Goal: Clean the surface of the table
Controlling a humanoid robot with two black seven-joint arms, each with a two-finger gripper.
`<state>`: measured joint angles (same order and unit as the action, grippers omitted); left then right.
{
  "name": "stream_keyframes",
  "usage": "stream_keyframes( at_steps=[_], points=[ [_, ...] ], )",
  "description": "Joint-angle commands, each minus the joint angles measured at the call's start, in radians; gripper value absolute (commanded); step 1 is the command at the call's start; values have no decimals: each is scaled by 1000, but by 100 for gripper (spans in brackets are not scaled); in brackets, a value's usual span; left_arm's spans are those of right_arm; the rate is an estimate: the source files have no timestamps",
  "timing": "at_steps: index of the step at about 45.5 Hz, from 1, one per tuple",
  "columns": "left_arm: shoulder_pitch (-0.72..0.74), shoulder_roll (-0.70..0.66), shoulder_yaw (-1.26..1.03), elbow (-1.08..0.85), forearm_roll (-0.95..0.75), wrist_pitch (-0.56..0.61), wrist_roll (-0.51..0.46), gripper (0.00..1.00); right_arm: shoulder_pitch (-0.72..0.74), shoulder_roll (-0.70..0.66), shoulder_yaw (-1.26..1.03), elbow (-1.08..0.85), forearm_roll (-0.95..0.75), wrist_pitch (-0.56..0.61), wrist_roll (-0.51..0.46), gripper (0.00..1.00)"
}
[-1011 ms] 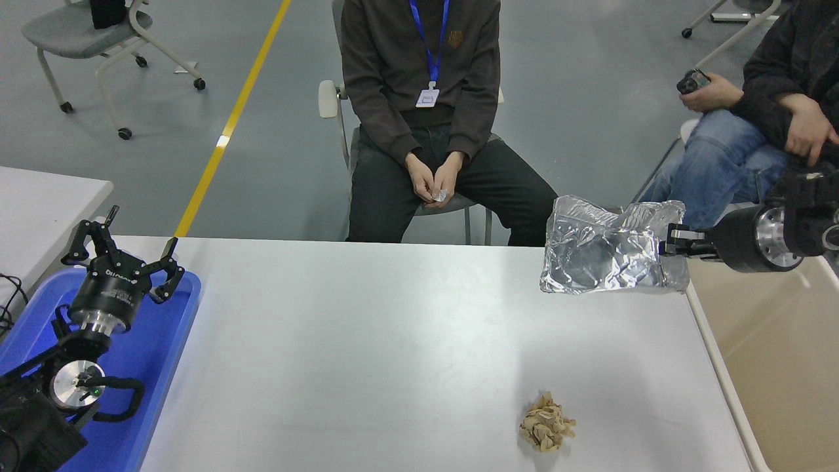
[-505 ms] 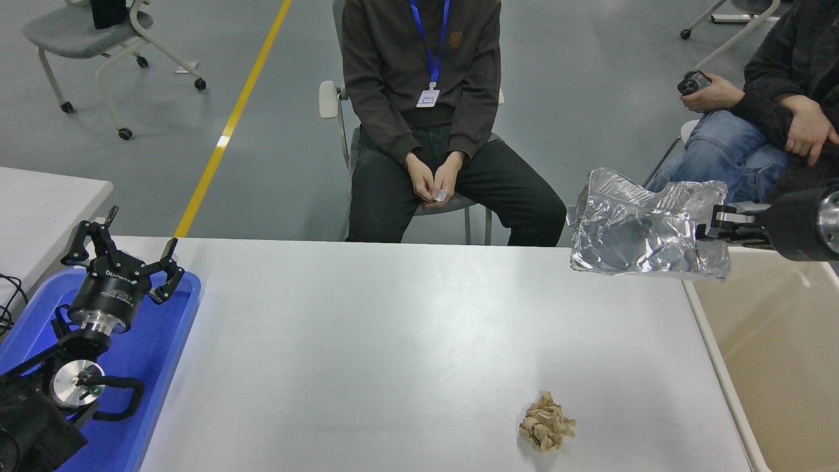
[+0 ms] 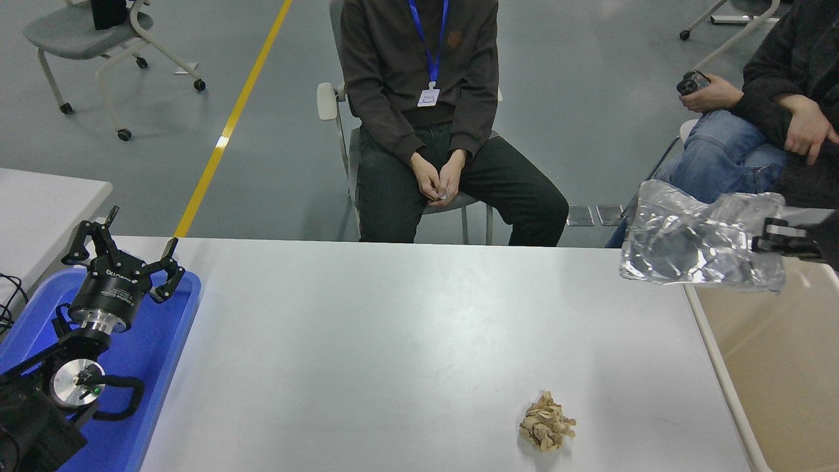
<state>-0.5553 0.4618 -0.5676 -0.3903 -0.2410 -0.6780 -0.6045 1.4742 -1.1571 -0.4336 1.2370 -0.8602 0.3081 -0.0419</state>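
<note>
The table surface (image 3: 367, 341) is a wide light grey-white top filling the middle of the head view. A crumpled tan paper wad (image 3: 546, 430) lies on it near the front right. My right gripper (image 3: 763, 244) comes in from the right edge and is shut on a crinkled silver foil bag (image 3: 695, 246), held in the air over the table's far right corner and the beige bin's edge. My left gripper (image 3: 124, 252) is parked at the lower left over the blue tray, fingers spread open and empty.
A blue plastic tray (image 3: 164, 367) sits at the table's left edge. A beige bin (image 3: 780, 367) stands beside the right edge. A smaller white tabletop (image 3: 39, 203) is at far left. One person (image 3: 426, 98) sits across, another person (image 3: 773, 118) at upper right.
My right gripper has carried the silver foil bag rightward, from over the table's right end to over the corner by the beige bin. The left arm has not moved.
</note>
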Motion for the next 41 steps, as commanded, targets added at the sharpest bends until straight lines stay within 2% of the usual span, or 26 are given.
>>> stream_keyframes(
  at_steps=[1,12,21,31,41],
  points=[
    [0,0,0,-1,0,0,0,100,-103,-19,7,-169,7,-14,31,0],
    [0,0,0,1,0,0,0,100,-279,2,76,-355,101,-52,56,0],
    [0,0,0,1,0,0,-1,100,-474,60,231,-507,164,-63,82,0],
    [0,0,0,-1,0,0,0,100,-682,158,374,-675,207,-72,112,0],
    [0,0,0,1,0,0,0,100,-772,350,395,-1008,230,-75,158,0]
  ],
)
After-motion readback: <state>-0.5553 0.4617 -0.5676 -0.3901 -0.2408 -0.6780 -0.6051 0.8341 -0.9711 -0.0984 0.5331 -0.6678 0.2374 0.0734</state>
